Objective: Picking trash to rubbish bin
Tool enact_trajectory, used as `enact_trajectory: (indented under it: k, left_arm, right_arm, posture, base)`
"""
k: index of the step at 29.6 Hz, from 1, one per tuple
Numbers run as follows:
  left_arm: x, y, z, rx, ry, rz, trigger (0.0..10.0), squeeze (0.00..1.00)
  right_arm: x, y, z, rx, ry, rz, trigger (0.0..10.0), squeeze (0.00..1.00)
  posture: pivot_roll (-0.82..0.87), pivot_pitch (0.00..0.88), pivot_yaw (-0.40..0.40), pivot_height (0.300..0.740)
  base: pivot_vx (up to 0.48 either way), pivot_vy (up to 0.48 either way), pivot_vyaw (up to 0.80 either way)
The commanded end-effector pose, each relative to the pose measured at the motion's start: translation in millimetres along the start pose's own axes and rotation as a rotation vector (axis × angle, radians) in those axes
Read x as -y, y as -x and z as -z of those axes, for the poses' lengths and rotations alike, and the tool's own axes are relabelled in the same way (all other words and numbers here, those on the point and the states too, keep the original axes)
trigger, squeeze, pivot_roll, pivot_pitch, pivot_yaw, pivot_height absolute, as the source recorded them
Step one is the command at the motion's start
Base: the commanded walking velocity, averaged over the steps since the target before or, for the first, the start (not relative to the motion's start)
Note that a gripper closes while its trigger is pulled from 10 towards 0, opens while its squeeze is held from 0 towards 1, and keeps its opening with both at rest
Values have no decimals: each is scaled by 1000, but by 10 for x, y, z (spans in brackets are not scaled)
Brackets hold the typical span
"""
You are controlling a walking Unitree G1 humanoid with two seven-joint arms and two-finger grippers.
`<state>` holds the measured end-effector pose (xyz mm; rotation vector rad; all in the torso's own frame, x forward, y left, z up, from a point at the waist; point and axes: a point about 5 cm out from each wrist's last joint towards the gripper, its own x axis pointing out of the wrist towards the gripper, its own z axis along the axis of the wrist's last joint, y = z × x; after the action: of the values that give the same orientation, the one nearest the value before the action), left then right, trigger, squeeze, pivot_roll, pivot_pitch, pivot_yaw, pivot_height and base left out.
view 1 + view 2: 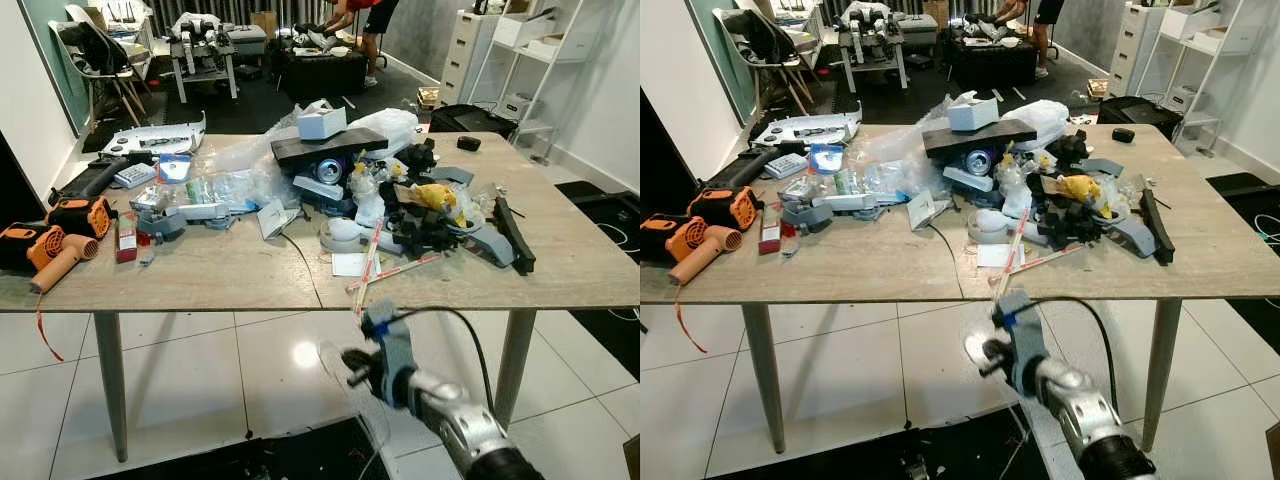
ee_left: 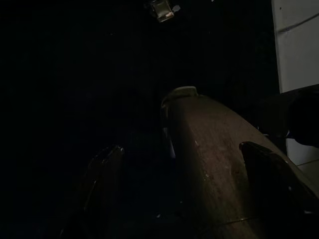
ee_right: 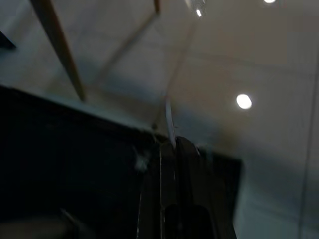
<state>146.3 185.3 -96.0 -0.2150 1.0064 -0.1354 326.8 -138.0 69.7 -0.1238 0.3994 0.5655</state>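
Jaws of right gripper (image 1: 352,368) are pressed together on a thin clear plastic scrap (image 1: 336,362), held below near edge of table (image 1: 200,280) w/ trash pile (image 1: 400,195) heaped far-centre, while left gripper (image 2: 179,164) is seen spread wide, nothing held.

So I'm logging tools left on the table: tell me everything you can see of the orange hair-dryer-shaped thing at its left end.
The orange blower looks like plastic, with a rounded orange body, black trim and a paler tan nozzle pointing toward the table's front edge. It lies on its side at the robot's far left, beside a second orange and black tool. A thin red strip hangs below the edge nearby; whether it is attached is unclear.
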Motion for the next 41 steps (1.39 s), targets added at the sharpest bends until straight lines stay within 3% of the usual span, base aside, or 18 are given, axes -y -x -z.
enact_trajectory:
  k: [1,6,10,18,25,33,41]
  left_arm:
    - [17,36,245,-109,1,-1,10000,0]
    - [4,52,301,-137,-31,-12,10000,0]
    - [-31,75,331,-141,-29,-20,10000,0]
    - [-88,106,362,-153,-39,-29,10000,0]
    - [-66,80,309,-148,-47,-28,10000,0]
    - [-49,77,323,-151,-52,-26,10000,0]
    - [-70,91,340,-145,-38,-38,10000,0]
  right_arm:
    - [15,17,136,-38,14,16,10000,0]
    - [199,159,657,-215,14,170,10000,0]
    - [343,370,981,-301,-71,317,10000,0]
    - [433,645,1327,-391,-156,476,10000,0]
    - [453,783,1494,-433,-193,576,10000,0]
    - [503,831,1504,-424,-209,639,10000,0]
    - [600,876,1460,-390,-232,712,10000,0]
  posture:
    - [-147,164,40,740]
    - [-143,163,41,740]
    - [-139,165,42,740]
    - [-144,167,47,740]
    - [-143,165,48,740]
    - [-145,166,48,740]
    - [-144,169,48,740]
  base:
    - [0,0,0]
    - [-173,0,0]
    - [-307,0,0]
    - [-243,0,0]
    - [-244,0,0]
    - [-152,0,0]
    - [0,0,-776]
